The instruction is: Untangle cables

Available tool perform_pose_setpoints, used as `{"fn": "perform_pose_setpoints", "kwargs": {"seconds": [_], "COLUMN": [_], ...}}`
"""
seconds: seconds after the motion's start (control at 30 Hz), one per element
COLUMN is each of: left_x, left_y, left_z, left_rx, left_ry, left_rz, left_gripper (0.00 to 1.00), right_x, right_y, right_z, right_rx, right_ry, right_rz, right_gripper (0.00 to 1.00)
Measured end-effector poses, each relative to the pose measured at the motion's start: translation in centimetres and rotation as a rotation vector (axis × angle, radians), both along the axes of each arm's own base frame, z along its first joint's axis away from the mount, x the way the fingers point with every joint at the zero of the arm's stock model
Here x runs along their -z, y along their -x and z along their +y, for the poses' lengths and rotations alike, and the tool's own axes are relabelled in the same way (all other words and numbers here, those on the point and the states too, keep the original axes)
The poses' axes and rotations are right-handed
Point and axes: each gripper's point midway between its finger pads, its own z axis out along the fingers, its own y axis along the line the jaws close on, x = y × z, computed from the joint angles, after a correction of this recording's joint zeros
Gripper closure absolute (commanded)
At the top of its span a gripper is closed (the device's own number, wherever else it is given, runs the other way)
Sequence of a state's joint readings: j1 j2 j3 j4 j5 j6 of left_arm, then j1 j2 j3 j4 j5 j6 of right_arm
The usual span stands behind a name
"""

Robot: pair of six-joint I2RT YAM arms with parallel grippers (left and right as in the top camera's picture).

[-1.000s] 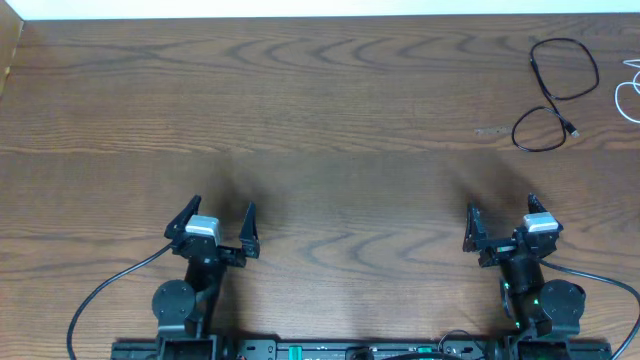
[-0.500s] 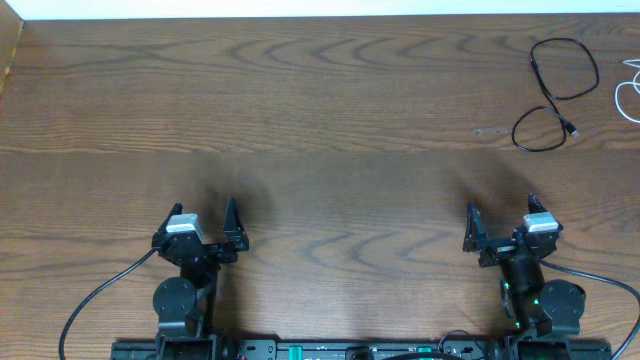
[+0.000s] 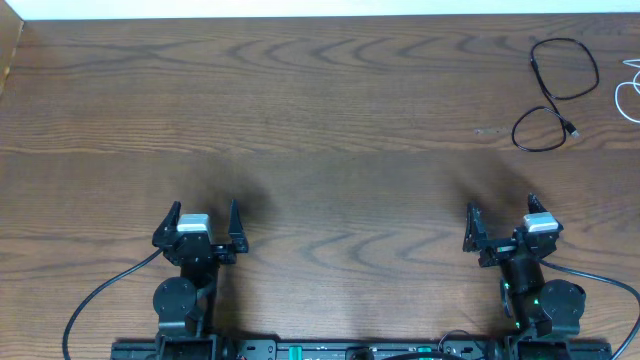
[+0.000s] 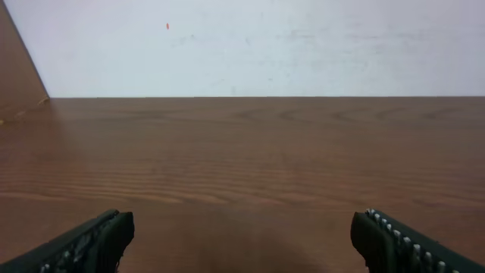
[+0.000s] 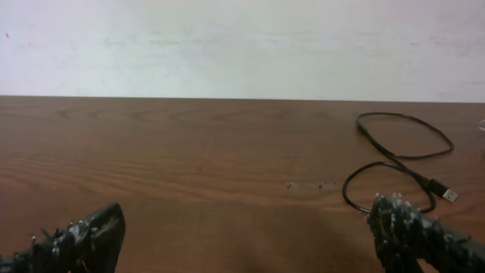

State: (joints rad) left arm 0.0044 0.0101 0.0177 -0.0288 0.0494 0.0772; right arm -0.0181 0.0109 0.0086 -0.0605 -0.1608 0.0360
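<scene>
The black cable [image 3: 556, 92] lies loose in two loops at the far right of the table, with a small plug end. It also shows in the right wrist view [image 5: 402, 161]. The white cable [image 3: 630, 92] lies apart from it at the right edge, mostly cut off. My left gripper [image 3: 198, 222] is open and empty near the front left; its fingers frame bare wood in the left wrist view [image 4: 241, 241]. My right gripper [image 3: 500, 219] is open and empty near the front right, well short of the cables [image 5: 246, 231].
The wooden table [image 3: 320, 130] ends at a white wall at the back. A wooden panel [image 4: 19, 68] stands at the far left edge. Thick black arm wires [image 3: 95, 295] run along the front by the arm bases.
My left gripper has shifted slightly to the left and turned to face straight ahead. The right arm and both cables have not moved.
</scene>
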Motion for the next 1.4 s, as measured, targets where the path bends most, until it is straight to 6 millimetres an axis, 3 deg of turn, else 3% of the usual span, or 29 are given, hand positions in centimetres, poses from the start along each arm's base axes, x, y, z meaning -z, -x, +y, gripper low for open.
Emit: {"fn": "perform_pose_setpoints", "kwargs": {"seconds": [1.4], "left_x": [-0.03], "left_y": [0.01], "left_z": [0.19], "left_rx": [-0.017], "left_ry": [0.053], "left_rz": [-0.001], "left_gripper": [0.03], "right_x": [-0.01], "right_y": [0.00], "right_z": [0.00], "right_rx": [0.000], "right_ry": [0.000], "right_rz": [0.000], "right_gripper": [0.01]}}
